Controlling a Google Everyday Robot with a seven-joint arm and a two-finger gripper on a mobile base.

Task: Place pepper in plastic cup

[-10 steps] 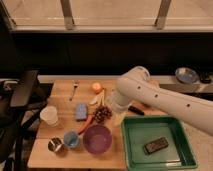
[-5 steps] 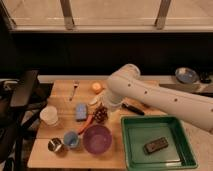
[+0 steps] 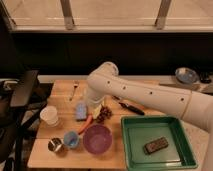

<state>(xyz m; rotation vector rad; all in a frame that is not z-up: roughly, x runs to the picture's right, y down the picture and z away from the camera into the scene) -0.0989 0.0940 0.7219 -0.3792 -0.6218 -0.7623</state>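
Arm (image 3: 150,95) swung left, gripper fingers (image 3: 95,110) now nearer pepper (image 3: 86,125)

Table (image 3: 50,152) is plain tan wood. Pepper (image 3: 86,123) is orange-red, cup (image 3: 71,139) light blue, bowl (image 3: 97,139) purple, and the tray (image 3: 126,150) bright green with a blackish block (image 3: 156,145) in it. Sponge (image 3: 81,112) is blue, tumbler (image 3: 49,115) whitish, metal cup (image 3: 55,145) shiny grey, grapes (image 3: 104,114) dark red. Arm (image 3: 150,95) is white with small dark dots. The gripper (image 3: 95,108), well above the table, looks pale too.
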